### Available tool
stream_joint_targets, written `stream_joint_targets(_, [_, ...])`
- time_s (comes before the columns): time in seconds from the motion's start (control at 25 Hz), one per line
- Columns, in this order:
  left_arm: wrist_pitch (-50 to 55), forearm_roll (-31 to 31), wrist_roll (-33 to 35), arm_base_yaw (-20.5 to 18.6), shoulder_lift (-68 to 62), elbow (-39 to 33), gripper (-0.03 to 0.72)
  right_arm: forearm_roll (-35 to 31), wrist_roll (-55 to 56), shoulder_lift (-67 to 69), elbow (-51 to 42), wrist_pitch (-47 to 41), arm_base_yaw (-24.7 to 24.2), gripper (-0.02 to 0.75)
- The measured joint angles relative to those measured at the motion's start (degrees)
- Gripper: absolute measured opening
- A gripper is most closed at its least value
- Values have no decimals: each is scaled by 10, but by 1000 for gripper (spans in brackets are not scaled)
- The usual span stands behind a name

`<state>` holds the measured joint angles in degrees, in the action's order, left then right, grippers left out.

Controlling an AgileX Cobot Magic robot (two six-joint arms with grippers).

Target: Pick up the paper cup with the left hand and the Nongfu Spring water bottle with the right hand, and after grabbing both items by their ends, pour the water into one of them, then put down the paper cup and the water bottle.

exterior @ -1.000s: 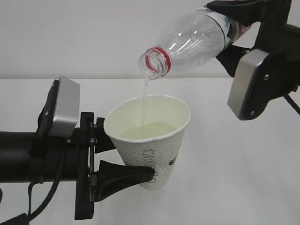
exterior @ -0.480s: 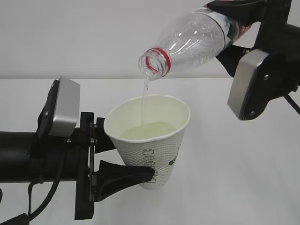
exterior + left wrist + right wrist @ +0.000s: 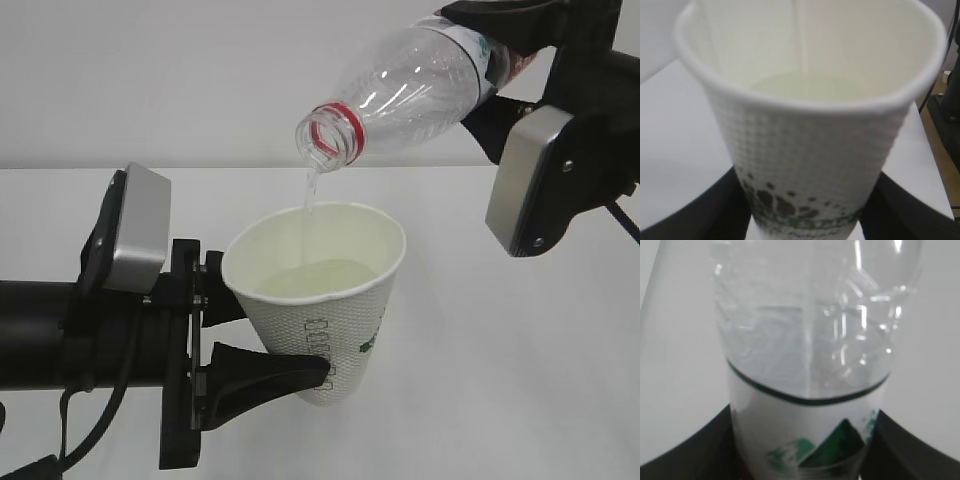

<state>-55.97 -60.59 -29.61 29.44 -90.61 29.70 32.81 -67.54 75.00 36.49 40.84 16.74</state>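
Water (image 3: 308, 215) is falling in a thin stream from the tilted bottle (image 3: 410, 85) into the cup (image 3: 318, 300), same as a second ago; pour is ongoing. Left tool (image 3: 290, 345) is pinching the cup base above the bench (image 3: 520, 380); right tool (image 3: 490, 65) is pinching the bottle's bottom end.

Black arms w/ silver wrist cams (image 3: 128, 232), black cables, black hand (image 3: 262, 345).

The exterior view looks level across the tabletop (image 3: 520, 330) from nearby; the left wrist view presses close against the paper cup (image 3: 810, 150) — also in the exterior; the right wrist view hugs the Nongfu Spring water bottle (image 3: 805, 390).
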Motion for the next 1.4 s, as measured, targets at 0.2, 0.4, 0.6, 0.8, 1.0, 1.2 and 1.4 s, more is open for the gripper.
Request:
stream_joint_targets(0.2, [0, 0, 0, 0, 0, 0, 445, 0, -1, 0, 0, 1, 0, 450])
stream_joint_targets(0.4, [0, 0, 0, 0, 0, 0, 445, 0, -1, 0, 0, 2, 0, 450])
stream_joint_targets(0.6, [0, 0, 0, 0, 0, 0, 445, 0, -1, 0, 0, 2, 0, 450])
stream_joint_targets(0.8, [0, 0, 0, 0, 0, 0, 445, 0, -3, 0, 0, 2, 0, 450])
stream_joint_targets(1.0, [0, 0, 0, 0, 0, 0, 442, 0, -4, 0, 0, 2, 0, 450])
stream_joint_targets(1.2, [1, 0, 0, 0, 0, 0, 441, 0, -4, 0, 0, 2, 0, 450])
stream_joint_targets(1.4, [1, 0, 0, 0, 0, 0, 441, 0, -4, 0, 0, 3, 0, 450])
